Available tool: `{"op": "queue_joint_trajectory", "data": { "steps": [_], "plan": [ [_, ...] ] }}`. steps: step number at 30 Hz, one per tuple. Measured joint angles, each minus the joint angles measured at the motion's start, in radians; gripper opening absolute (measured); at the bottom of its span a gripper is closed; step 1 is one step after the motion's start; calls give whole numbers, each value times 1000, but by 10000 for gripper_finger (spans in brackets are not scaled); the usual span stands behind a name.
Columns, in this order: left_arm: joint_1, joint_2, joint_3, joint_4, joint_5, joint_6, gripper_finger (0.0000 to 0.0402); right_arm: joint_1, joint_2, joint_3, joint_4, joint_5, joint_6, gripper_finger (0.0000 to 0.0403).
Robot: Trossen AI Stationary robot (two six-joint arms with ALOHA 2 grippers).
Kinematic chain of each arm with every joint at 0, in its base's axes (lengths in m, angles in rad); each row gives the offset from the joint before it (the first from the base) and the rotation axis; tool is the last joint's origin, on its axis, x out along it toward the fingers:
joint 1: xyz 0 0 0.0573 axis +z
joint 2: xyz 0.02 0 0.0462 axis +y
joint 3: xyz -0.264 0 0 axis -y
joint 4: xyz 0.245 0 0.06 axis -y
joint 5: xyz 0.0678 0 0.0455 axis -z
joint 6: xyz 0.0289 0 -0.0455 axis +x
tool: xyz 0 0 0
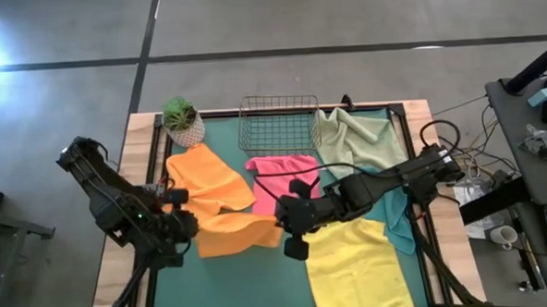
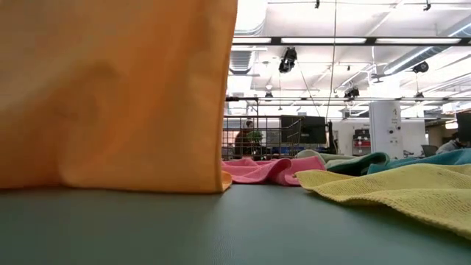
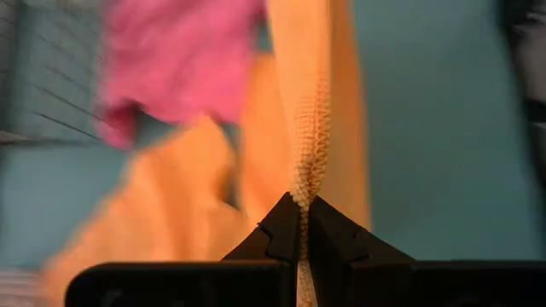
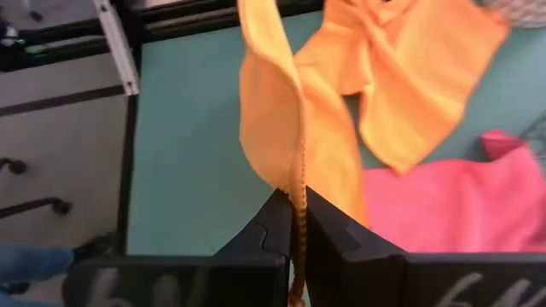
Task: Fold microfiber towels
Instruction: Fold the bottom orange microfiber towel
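An orange microfiber towel [image 1: 237, 232] hangs stretched between my left gripper [image 1: 186, 224] and my right gripper [image 1: 292, 230], both shut on it; in the low view its lower edge [image 2: 147, 188] rests on the green mat. The rest of it [image 1: 205, 178] lies spread behind. The pink towel [image 1: 283, 167] lies bunched at the middle, with the sage green towel [image 1: 351, 136] at the far right. The yellow towel [image 1: 357, 265] lies at the near right, and a teal towel [image 1: 401, 224] lies partly under it. My left gripper pinches the orange towel's edge [image 3: 309, 175] between its two fingertips, slanting down from the table's left. The cloth runs on from the fingers and hangs down. My right gripper pinches the same towel's edge [image 4: 296, 175] between its fingertips, slanting down from the table's right. The cloth droops away from the fingers, its lower part on the mat.
A wire basket [image 1: 280, 125] and a small potted plant [image 1: 181, 120] stand at the mat's far edge. The green mat [image 1: 251, 279] shows bare at the near middle and near left.
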Motion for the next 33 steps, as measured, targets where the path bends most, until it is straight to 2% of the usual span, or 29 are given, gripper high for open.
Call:
{"op": "queue_joint_trajectory", "data": {
  "steps": [3, 14, 19, 26, 33],
  "plan": [
    [23, 0, 22, 0, -59, 67, 0, -7, 0, 43, -77, 43, -13, 8],
    [107, 0, 121, -29, -127, 236, 0, -17, 0, 129, -258, 186, -53, 8],
    [133, 2, 179, -96, -160, 259, 0, -18, 0, 179, -268, 257, -100, 8],
    [172, 0, 238, -103, -227, 342, 0, -20, 0, 257, -284, 334, -163, 8],
    [235, 0, 291, -103, -357, 443, 0, -37, 0, 328, -317, 397, -243, 8]
  ]
}}
